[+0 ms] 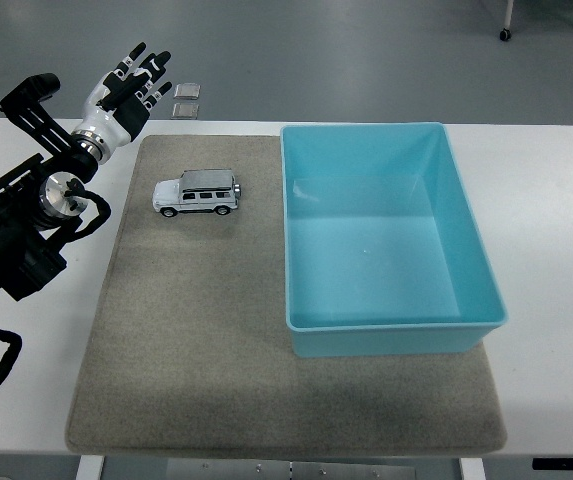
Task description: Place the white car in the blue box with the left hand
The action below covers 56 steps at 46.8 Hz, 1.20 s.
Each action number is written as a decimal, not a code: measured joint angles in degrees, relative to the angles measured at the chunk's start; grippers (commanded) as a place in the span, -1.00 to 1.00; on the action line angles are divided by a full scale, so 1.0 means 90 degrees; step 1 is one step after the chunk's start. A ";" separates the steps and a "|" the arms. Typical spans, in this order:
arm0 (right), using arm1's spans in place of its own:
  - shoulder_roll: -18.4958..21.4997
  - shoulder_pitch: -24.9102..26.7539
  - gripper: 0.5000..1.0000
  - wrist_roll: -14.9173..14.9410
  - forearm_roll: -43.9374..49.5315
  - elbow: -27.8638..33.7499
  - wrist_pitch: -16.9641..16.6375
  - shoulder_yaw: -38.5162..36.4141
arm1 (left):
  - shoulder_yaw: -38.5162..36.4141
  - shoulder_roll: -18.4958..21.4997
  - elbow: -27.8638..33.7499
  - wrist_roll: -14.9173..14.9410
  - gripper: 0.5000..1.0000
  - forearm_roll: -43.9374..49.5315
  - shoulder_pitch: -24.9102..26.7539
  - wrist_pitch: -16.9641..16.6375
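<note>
A small white toy car [197, 193] stands on its wheels on the grey mat [196, 340], left of the blue box [391, 330]. The blue box is an open rectangular tub with nothing inside it. My left hand [129, 86] is raised at the upper left, up and to the left of the car, with its fingers spread and nothing in them. It is clear of the car. My right arm is out of view.
The white table [546, 230] runs past the mat on both sides. Two small silvery squares [187, 101] lie on the floor beyond the table's far edge, near my left hand. My black left arm [11, 240] covers the table's left side.
</note>
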State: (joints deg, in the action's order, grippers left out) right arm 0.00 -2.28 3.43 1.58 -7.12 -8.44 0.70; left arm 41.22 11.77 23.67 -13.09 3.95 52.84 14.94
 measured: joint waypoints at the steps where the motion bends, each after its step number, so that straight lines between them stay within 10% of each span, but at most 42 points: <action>1: 0.0000 0.0000 0.74 0.0000 0.0000 0.0000 0.0000 0.0000 | 0.0000 0.0000 0.0000 0.0000 0.99 0.0001 -0.0002 0.0002; 56: 0.0000 0.0000 0.74 0.0000 0.0000 0.0001 0.0000 0.0000 | 0.0056 0.0032 0.0015 -0.0038 0.99 -0.0050 -0.0002 0.0027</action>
State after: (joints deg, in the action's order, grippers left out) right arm 0.00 -2.29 3.43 1.58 -7.11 -8.44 0.70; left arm 41.72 12.06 23.81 -13.44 3.51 52.82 15.18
